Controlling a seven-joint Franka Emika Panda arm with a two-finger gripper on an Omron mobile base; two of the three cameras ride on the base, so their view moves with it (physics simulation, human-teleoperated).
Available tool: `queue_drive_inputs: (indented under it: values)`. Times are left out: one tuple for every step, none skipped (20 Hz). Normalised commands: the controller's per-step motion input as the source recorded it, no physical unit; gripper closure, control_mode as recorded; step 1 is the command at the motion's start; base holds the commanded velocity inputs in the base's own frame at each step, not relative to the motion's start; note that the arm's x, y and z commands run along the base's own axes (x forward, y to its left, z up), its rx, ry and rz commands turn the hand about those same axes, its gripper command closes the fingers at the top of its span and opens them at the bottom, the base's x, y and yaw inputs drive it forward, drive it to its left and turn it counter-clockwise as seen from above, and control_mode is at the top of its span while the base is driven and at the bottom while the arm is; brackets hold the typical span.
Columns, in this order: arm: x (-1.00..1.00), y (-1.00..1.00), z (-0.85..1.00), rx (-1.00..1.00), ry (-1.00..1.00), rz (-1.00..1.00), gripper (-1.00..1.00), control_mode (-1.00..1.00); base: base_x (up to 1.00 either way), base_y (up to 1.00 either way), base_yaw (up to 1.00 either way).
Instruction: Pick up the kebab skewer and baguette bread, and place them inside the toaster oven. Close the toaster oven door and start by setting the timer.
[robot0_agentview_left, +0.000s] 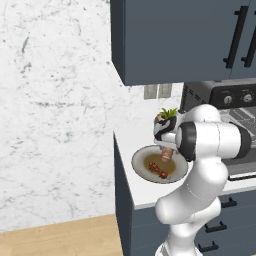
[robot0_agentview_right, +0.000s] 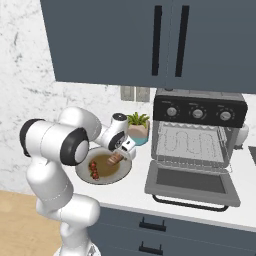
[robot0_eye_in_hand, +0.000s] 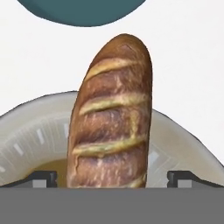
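The baguette bread leans on the rim of a round plate, its far end pointing past the edge. My gripper hangs low over it, open, one finger on each side of the loaf with a gap on both sides. From the base views, the gripper points down at the baguette and the kebab skewer lies beside it on the plate. The toaster oven stands to the right with its door dropped open. In the left base view I see the gripper, baguette and skewer.
A potted plant in a teal pot stands just behind the plate, close to my hand. Dark blue upper cabinets hang overhead. The counter edge runs left of the plate. A wire rack shows inside the oven.
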Motion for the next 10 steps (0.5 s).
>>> queue_drive_inputs:
  values:
    - [0.12, 0.00, -0.11, 0.00, 0.00, 0.00, -1.00, -1.00, 0.00, 0.00, 0.00]
    - [0.10, 0.00, -0.23, 0.00, 0.00, 0.00, -1.00, -1.00, 0.00, 0.00, 0.00]
    - [0.00, 0.00, -0.24, 0.00, -0.01, 0.00, -1.00, -1.00, 0.00, 0.00, 0.00]
    - [0.00, 0.00, -0.21, 0.00, 0.00, 0.00, -1.00, -1.00, 0.00, 0.00, 0.00]
    - [0.15, 0.00, -0.16, 0.00, 0.00, 0.00, -1.00, -1.00, 0.00, 0.00, 0.00]
    - [0.12, 0.02, -0.19, 0.00, 0.00, -0.01, -1.00, -1.00, 0.00, 0.00, 0.00]
    - [0.00, 0.00, -0.22, 0.00, 0.00, 0.00, -1.00, -1.00, 0.00, 0.00, 0.00]
    - [0.00, 0.00, -0.21, 0.00, 0.00, 0.00, -1.00, -1.00, 0.00, 0.00, 0.00]
    - [0.04, 0.00, -0.15, 0.00, 0.00, 0.00, -1.00, -1.00, 0.00, 0.00, 0.00]
    - [0.05, 0.00, -0.06, 0.00, 0.00, 0.00, -1.00, -1.00, 0.00, 0.00, 0.00]
